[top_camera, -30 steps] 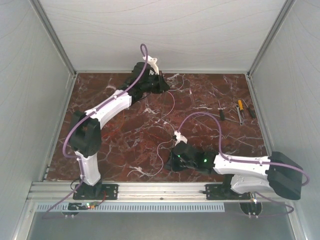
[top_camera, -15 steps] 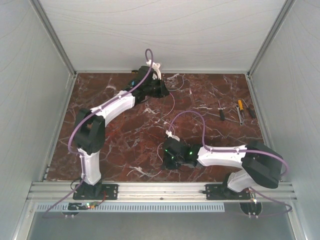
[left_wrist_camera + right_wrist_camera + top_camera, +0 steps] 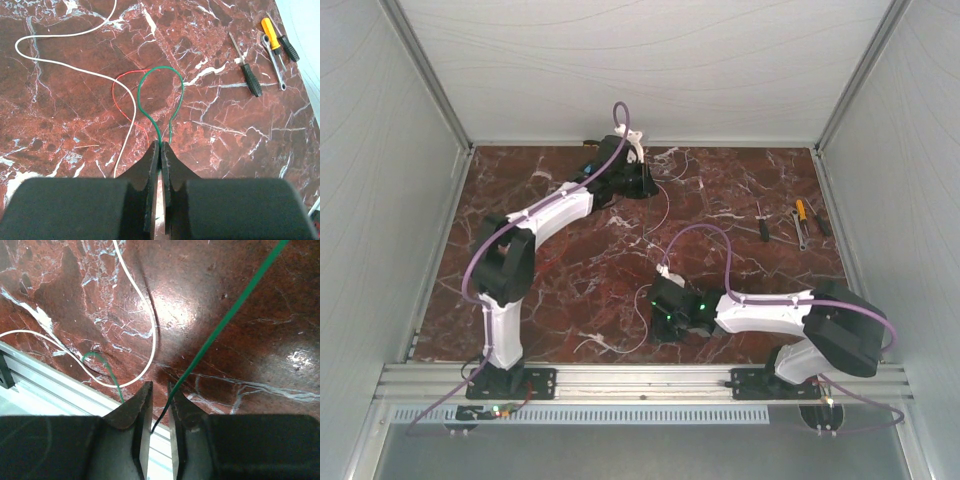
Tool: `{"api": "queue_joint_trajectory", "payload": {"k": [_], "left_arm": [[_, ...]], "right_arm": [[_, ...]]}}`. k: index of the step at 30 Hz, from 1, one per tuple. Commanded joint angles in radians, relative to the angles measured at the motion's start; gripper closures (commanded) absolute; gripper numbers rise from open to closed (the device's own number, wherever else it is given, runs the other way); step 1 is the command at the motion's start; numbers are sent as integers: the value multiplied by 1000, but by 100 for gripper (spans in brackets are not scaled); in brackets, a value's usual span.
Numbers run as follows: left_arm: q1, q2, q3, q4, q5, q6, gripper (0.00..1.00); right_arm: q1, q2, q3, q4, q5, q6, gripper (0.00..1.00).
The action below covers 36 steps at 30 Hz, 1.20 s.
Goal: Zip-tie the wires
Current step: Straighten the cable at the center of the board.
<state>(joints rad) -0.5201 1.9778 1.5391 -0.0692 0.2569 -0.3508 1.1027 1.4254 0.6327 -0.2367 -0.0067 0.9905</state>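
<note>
In the left wrist view my left gripper (image 3: pixel 161 145) is shut on the two legs of a green wire loop (image 3: pixel 161 67) that is held up above the marble. A thin red wire (image 3: pixel 113 95) and a long white wire (image 3: pixel 131 127) curl beside it. In the top view the left gripper (image 3: pixel 648 185) is at the table's back. My right gripper (image 3: pixel 658 312) is near the front middle. In the right wrist view its jaws (image 3: pixel 159 387) stand a narrow gap apart, with the end of a straight green wire (image 3: pixel 230 315) between them. A white wire (image 3: pixel 154 335) loops just ahead.
Screwdrivers and a wrench (image 3: pixel 802 215) lie at the table's right edge, also in the left wrist view (image 3: pixel 248 70). The aluminium rail (image 3: pixel 640 382) runs along the front edge, close under the right gripper (image 3: pixel 50 380). White walls enclose three sides.
The right arm has swung left, its gripper staying near the front middle. The left arm has lowered its gripper slightly. Little has changed in the last half second.
</note>
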Motion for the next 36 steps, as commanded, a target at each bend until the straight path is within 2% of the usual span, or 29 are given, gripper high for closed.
{"api": "queue_joint_trajectory", "payload": {"k": [1, 6, 12, 13, 20, 24, 28, 36], "left_arm": [[-10, 23, 22, 22, 7, 0, 100], [-11, 38, 45, -8, 18, 2, 91], [-13, 26, 55, -25, 14, 11, 58], [-15, 22, 58, -29, 9, 16, 55], [-22, 1, 70, -45, 12, 36, 23], [-24, -16, 91, -60, 4, 43, 2], [-26, -39, 109, -76, -9, 49, 0], [-26, -126, 163, -137, -84, 81, 0]], "right_arm": [[-6, -28, -3, -6, 18, 9, 83], [-5, -43, -4, -14, 19, 6, 76], [-9, -90, 2, -55, 25, 2, 59], [-9, -100, 4, -67, 29, -1, 56], [-28, -190, 24, -140, 39, -25, 26], [-48, -271, 41, -163, 23, -63, 13], [-78, -364, 58, -177, 6, -116, 7], [-175, -539, 93, -195, 24, -248, 4]]}}
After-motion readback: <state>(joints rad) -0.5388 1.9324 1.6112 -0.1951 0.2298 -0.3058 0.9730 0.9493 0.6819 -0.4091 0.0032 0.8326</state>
